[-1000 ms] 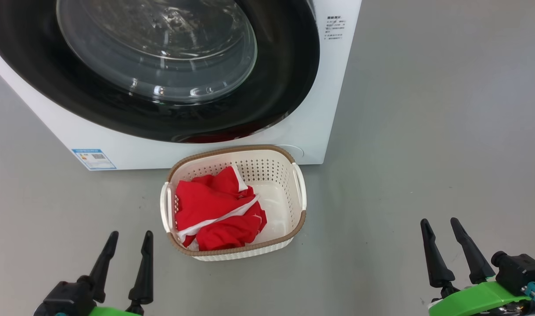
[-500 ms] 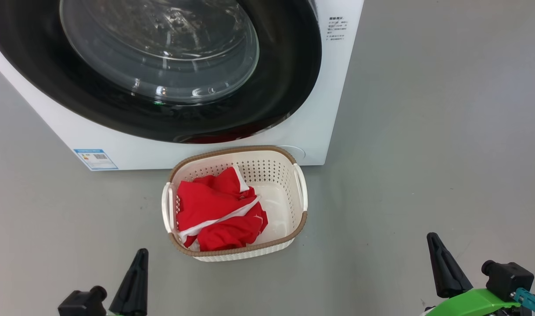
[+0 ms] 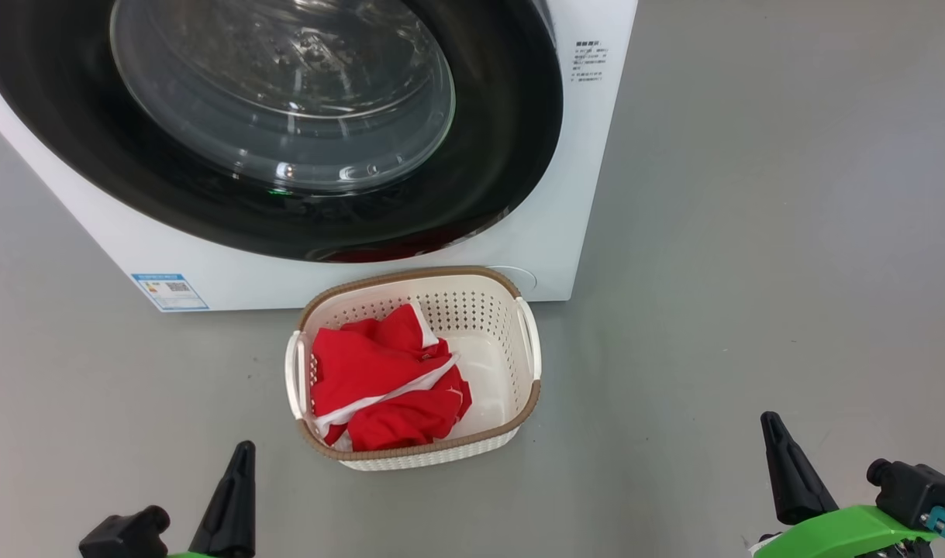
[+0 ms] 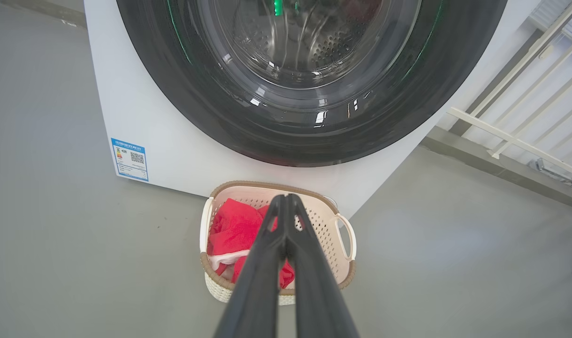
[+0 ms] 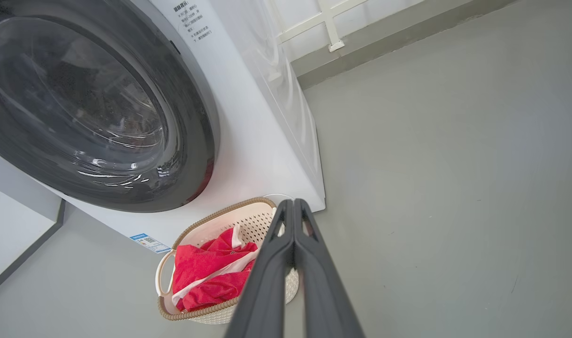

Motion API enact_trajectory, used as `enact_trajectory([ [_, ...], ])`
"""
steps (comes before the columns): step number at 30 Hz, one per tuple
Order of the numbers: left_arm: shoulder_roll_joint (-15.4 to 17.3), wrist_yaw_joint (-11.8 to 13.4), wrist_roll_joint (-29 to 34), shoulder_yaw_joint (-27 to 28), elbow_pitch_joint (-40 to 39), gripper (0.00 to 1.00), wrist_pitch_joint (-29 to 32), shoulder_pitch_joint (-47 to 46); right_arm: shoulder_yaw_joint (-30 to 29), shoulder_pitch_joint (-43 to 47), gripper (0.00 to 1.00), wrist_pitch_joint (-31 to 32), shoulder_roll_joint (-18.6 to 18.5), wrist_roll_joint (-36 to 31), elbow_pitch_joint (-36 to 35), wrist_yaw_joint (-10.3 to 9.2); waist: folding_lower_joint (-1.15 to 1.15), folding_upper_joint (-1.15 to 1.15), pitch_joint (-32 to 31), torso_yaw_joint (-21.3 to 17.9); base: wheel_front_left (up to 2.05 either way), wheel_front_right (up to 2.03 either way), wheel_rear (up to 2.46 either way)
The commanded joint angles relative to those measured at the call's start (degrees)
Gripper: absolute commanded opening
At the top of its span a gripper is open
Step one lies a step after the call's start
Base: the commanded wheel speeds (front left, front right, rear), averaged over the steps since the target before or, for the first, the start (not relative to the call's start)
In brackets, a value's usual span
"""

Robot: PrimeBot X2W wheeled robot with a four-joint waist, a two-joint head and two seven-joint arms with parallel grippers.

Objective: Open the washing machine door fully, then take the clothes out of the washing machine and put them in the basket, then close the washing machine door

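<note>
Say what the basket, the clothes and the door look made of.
Basket: likely moulded plastic, matte cream, punched holes, brown woven-look rim. Clothes: soft red fabric, creased and folded, white trim. Door: glossy black ring, probably plastic, with clear glass-like window showing reflections.

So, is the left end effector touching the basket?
Apart. The head view shows bare floor between the shut left end effector and the basket.

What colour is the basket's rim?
The rim is brown, with a woven look; the head view shows it best.
</note>
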Motion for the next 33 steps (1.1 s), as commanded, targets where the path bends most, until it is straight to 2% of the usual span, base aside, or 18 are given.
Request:
enact_trajectory([
  [1,0.72,-0.03,-1.61,0.53,-1.26,0.00,0.28,-1.03,-0.04,-1.00,0.00,0.24,-0.68,1.74,-1.50,-0.01,-0.01,0.00,-0.11,-0.04,0.00,0.00,0.00],
  [33,1.09,-0.16,-22.27,1.75,-1.99,0.00,5.26,-1.84,-0.92,-2.88,0.00,5.29,-1.12,20.05,-2.51,-0.03,-0.01,0.00,-2.46,-0.61,0.00,0.00,0.00],
])
